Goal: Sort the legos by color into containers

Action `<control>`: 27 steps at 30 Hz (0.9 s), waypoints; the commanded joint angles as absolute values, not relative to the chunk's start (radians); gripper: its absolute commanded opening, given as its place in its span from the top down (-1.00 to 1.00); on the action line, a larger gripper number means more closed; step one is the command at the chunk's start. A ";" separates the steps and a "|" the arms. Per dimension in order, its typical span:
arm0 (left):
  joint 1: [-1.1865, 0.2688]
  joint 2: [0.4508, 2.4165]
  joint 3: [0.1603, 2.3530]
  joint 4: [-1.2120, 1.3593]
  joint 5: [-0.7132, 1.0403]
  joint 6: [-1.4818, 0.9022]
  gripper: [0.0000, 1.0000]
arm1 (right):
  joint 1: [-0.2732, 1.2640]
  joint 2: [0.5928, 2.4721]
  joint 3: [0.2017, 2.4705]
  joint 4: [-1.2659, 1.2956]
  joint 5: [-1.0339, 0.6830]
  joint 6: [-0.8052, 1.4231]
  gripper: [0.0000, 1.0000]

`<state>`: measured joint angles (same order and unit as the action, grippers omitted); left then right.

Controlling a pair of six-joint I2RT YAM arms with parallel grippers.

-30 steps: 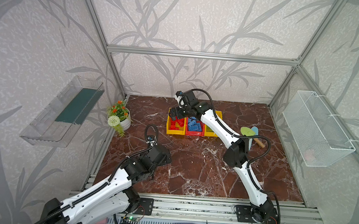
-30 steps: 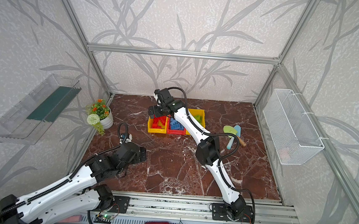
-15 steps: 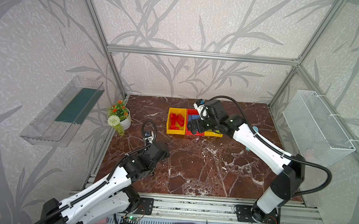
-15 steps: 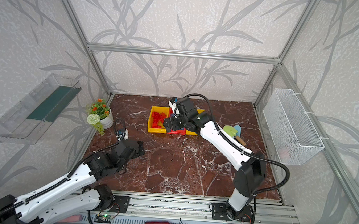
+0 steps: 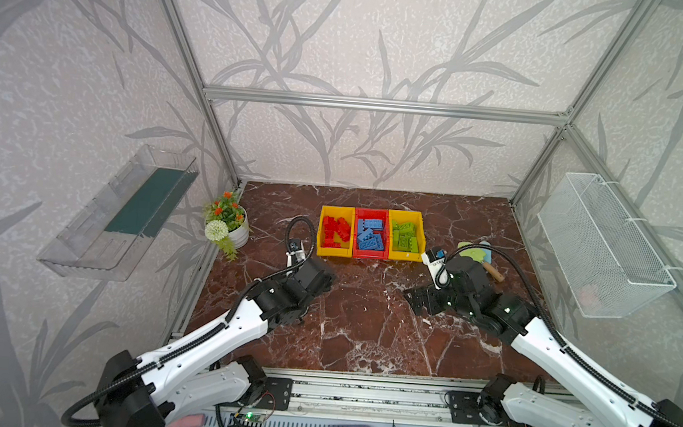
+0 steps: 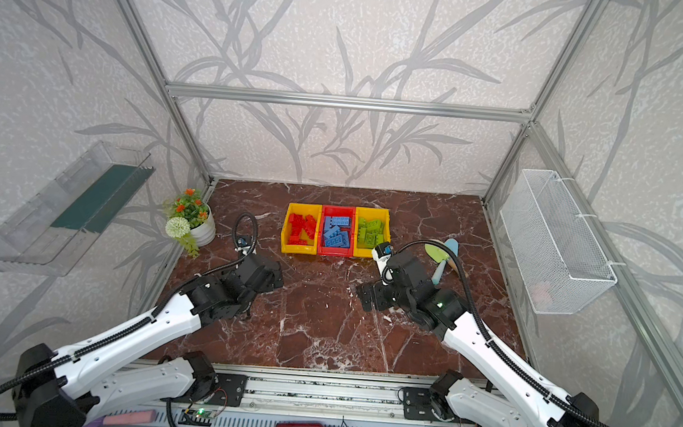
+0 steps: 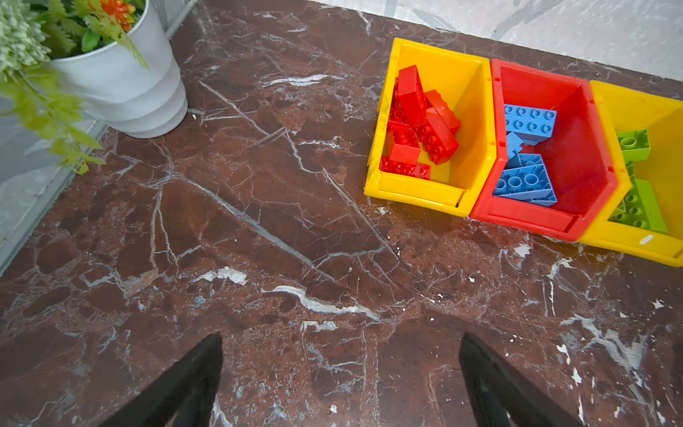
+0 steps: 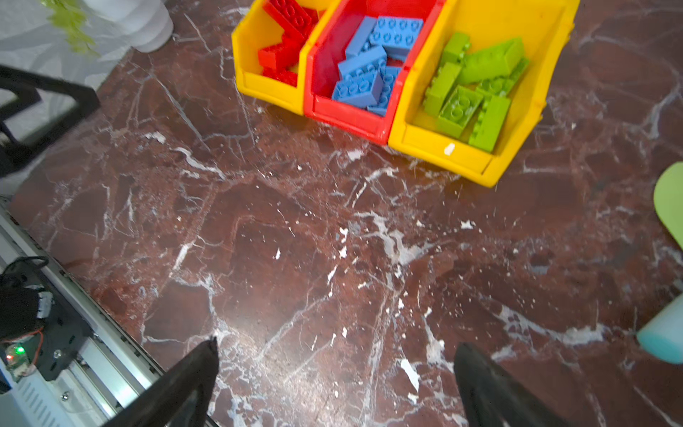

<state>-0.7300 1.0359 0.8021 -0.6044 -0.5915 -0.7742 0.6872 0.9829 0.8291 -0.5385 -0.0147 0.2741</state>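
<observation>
- The left end effector [image 7: 340, 338] is held wide open with nothing between its jaws, over bare bench [image 5: 364, 320] in front of and to the left of the red container [image 5: 369, 253], well apart from it.
- The right end effector [image 8: 334, 344] is likewise spread wide and empty, in front of and to the right of the red container, also well apart.
- The blue legos [image 5: 370, 235] are piled inside the red container.
- The red legos [image 5: 335, 230] are heaped in the yellow container [image 5: 333, 252] set against the red container's left side.
- The green legos [image 5: 405, 237] are gathered in the second yellow container [image 5: 405, 258] set against its right side.
- The bench is faced in dark red marble veined with white.
- A white flower pot [image 5: 239, 235] is placed far to the left of the red container, and green and blue utensils [image 5: 472, 252] are laid to its right.
- The room is closed in by leaf-patterned walls [image 5: 387, 39] on an aluminium frame; a clear tray [image 5: 119, 213] is hung on the wall left of the red container, a wire basket [image 5: 604, 247] on the wall to its right.
</observation>
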 commanded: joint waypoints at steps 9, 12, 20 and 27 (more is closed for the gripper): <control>-0.722 1.103 0.766 -0.363 -0.911 -0.490 -0.98 | 0.680 0.942 0.753 -0.517 0.227 0.221 -0.99; -0.703 1.163 0.755 -0.269 -0.957 -0.370 -0.98 | 0.665 0.928 0.703 -0.453 0.273 0.220 -0.99; -0.583 1.239 0.658 0.027 -0.901 -0.201 -0.98 | 0.614 0.854 0.463 0.035 0.356 0.037 -0.99; -0.458 1.197 0.537 0.284 -0.729 -0.112 -0.98 | 0.379 0.949 0.426 0.252 0.254 -0.022 -0.99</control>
<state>-0.4858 1.2274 0.5617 0.1108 -0.8017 -0.1921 0.4389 0.9142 0.4503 0.0715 0.2848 0.0254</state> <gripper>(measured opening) 0.992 0.994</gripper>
